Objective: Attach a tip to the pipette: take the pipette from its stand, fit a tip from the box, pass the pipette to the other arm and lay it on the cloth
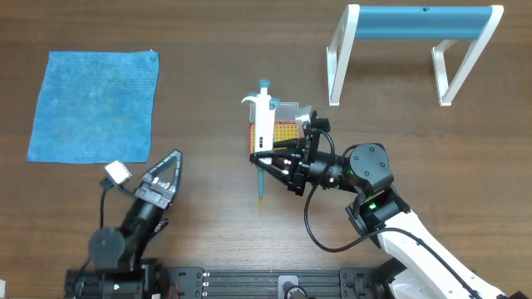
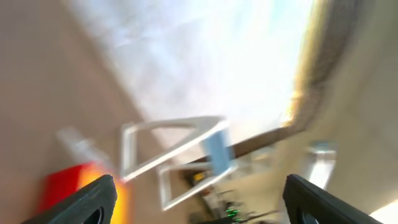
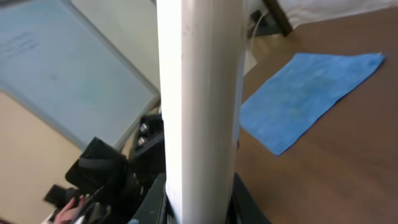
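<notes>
White plastic is filling the grasp of the right gripper (image 1: 268,157): its two fingers are clamping the body of the pipette (image 1: 264,120) from both sides, near the middle of the table (image 1: 216,249). The pipette is lying along the near-far line in the top view, with its blue-capped head pointing far and its slim lower end pointing near. It is showing against the left edge of the tip box (image 1: 285,133), a box with a yellow and orange top; whether the two are touching cannot be told. The left gripper (image 1: 170,163) is hovering at the near left with its fingers spread wide and gripping nothing, well apart from the pipette. The blue cloth (image 1: 91,106) is lying flat at the far left, with nothing on it. The stand (image 1: 424,25), a blue bar on white legs, is standing at the far right, well apart from the pipette. The right arm is reaching in from the near right.
</notes>
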You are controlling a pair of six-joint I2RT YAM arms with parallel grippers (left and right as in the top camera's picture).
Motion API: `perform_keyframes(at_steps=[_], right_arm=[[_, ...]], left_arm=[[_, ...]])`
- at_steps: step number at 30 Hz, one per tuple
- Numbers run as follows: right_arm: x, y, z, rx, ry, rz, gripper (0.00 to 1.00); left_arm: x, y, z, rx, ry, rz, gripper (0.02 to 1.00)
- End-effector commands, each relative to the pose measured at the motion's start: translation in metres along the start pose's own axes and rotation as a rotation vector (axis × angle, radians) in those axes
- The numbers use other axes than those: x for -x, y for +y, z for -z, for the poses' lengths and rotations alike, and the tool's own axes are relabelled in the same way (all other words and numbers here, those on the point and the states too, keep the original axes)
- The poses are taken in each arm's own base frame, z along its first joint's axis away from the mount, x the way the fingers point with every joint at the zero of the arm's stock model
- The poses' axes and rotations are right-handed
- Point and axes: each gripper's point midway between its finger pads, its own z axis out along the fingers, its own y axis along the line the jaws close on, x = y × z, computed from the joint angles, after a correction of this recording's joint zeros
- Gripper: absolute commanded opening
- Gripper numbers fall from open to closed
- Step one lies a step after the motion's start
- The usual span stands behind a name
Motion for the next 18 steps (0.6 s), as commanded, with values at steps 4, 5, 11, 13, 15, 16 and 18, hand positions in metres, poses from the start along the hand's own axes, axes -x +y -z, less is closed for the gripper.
perform_keyframes(at_steps=[4,5,11,13,15,16,18], right_arm=[[-0.003,0.016,-0.001,0.072,0.048,-0.031,0.077],[-0.003,0.015,-0.001,0.072,0.048,-0.031,0.075],[-0.003,0.015,-0.001,0.071,0.048,-0.030,0.075],[-0.003,0.015,-0.001,0.072,0.047,-0.030,0.082],[-0.003,0.016,-0.001,0.072,0.048,-0.030,0.080],[-0.003,0.015,-0.001,0.072,0.047,-0.030,0.077],[-0.003,0.016,-0.001,0.072,0.048,-0.030,0.077]], left_arm=[[-0.026,-0.057,-0.024,-0.089,0.310,-0.010,0.873],[-0.031,-0.066,-0.030,-0.103,0.380,-0.032,0.873],[-0.053,-0.134,-0.060,-0.324,0.807,-0.207,0.875],[-0.063,-0.146,-0.075,-0.380,0.901,-0.226,0.875],[-0.082,-0.150,-0.090,-0.412,0.983,-0.210,0.875],[-0.090,-0.149,-0.097,-0.420,1.001,-0.201,0.877],[-0.106,-0.141,-0.109,-0.416,1.035,-0.170,0.875]])
